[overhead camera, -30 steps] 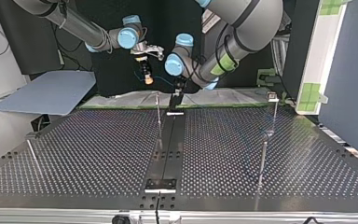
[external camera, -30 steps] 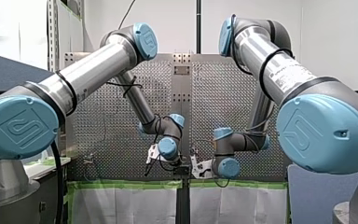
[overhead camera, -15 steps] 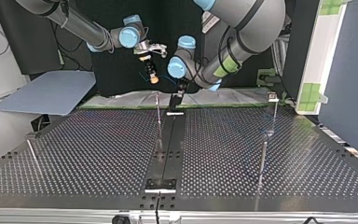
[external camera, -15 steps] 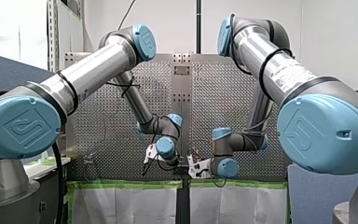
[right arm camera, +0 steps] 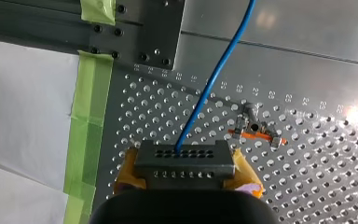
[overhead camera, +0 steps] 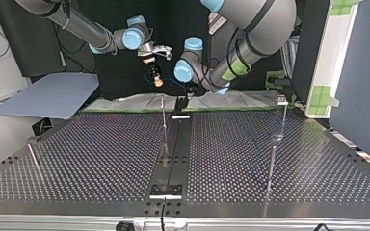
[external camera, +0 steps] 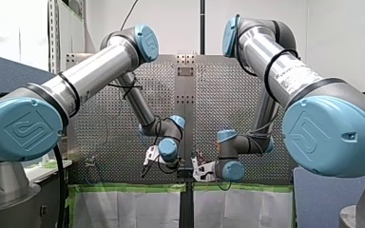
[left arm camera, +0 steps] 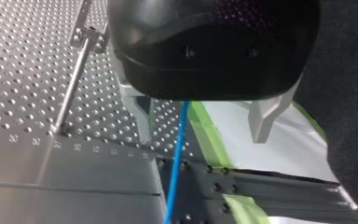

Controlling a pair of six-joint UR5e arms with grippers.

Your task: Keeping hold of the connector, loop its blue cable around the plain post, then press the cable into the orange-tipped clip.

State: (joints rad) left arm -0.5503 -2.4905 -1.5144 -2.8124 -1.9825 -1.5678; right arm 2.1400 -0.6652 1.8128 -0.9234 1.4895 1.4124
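Note:
In the right wrist view my right gripper, with yellow pads, is shut on a dark connector. Its blue cable runs ahead over the plate, passing beside the orange-tipped clip. In the top view my right gripper hangs above the table's far edge, near a thin post. My left gripper is open, and the blue cable passes loosely between its pale fingers. In the top view my left gripper is low by the centre rail.
A post with a bracket on top and a plain rod stand at the top view's right, and a leaning rod at its left. Green tape edges the perforated plate. A grey board lies beyond the far left corner.
In the top view my right gripper has carried the connector slightly rightward and down. In the front view my left gripper has shifted a little to the left and lower.

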